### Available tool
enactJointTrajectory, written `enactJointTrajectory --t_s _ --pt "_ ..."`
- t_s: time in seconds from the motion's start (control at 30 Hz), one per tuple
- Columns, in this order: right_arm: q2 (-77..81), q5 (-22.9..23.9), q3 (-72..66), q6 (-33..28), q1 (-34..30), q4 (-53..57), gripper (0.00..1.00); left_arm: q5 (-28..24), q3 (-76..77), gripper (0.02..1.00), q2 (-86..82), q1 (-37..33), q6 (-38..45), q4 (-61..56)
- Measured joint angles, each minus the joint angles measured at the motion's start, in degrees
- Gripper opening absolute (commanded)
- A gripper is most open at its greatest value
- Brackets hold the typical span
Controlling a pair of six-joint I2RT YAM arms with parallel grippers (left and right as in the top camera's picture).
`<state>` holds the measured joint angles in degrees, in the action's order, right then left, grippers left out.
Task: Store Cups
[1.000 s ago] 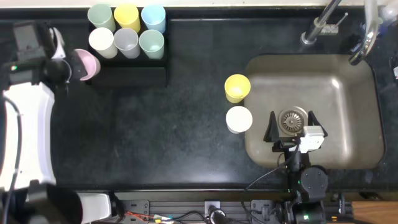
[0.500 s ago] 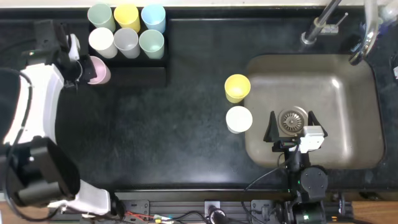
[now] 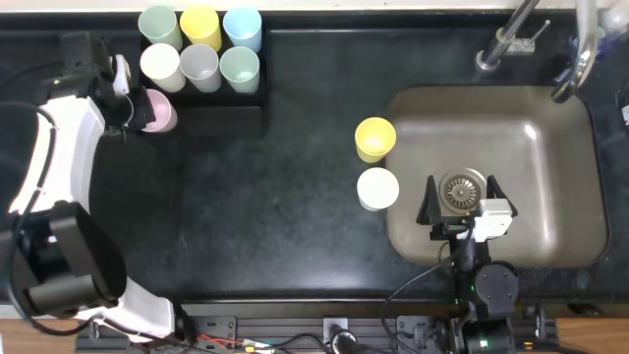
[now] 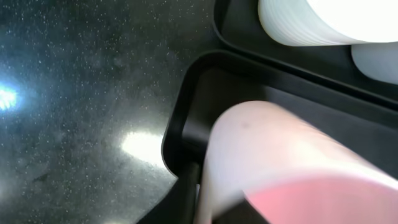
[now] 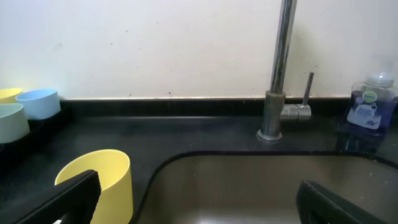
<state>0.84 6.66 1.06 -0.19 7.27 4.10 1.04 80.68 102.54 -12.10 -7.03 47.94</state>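
Note:
My left gripper [image 3: 136, 108] is just opening to let go of a pink cup [image 3: 157, 110], held tilted at the left end of the black tray [image 3: 211, 120], over its bare front row. From the left wrist the pink cup [image 4: 292, 162] hangs just above the tray's corner rim [image 4: 186, 106], beside a white cup [image 4: 311, 18]. Several cups stand in the tray, among them white [image 3: 162, 64], grey [image 3: 200, 64] and green [image 3: 239, 67]. On the counter by the sink stand a yellow cup [image 3: 374, 138] and a white cup [image 3: 377, 188]. Over the sink, my right gripper [image 3: 460, 200] is open and holds nothing.
The steel sink [image 3: 550, 147] takes up the right side, with a faucet [image 5: 283, 68] and a soap bottle [image 5: 370, 102] behind it. The right wrist sees the yellow cup [image 5: 102, 180] close by. Dark counter [image 3: 265, 216] stretches between tray and sink.
My left gripper lowered the pink cup and carried it slightly right, to the tray's left end. In the last half second it barely shifted. The right arm kept still.

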Motion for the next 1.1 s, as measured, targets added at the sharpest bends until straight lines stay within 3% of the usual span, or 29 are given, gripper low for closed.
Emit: enactJointTrajectory --t_s 0.23,0.5,0.73,0.87,1.1 --pt "0.0 0.0 0.0 -0.02 0.0 0.02 0.998 0.0 0.0 0.261 0.0 0.0 -0.02 -0.46" --pt "0.0 0.0 0.0 -0.02 0.0 0.04 0.998 0.66 -0.24 0.463 -2.47 0.79 -0.39 -0.87" --pt "0.0 -0.02 0.0 0.0 0.0 0.02 0.998 1.14 -0.46 0.588 -15.87 5.07 -2.56 -0.85" --pt "0.0 -0.02 0.0 0.0 0.0 0.0 0.996 1.62 -0.07 0.671 -22.01 11.76 -5.62 -0.33" --pt "0.0 0.0 0.0 0.02 0.0 0.0 0.998 2.84 2.71 0.7 -19.34 33.94 -14.45 1.18"
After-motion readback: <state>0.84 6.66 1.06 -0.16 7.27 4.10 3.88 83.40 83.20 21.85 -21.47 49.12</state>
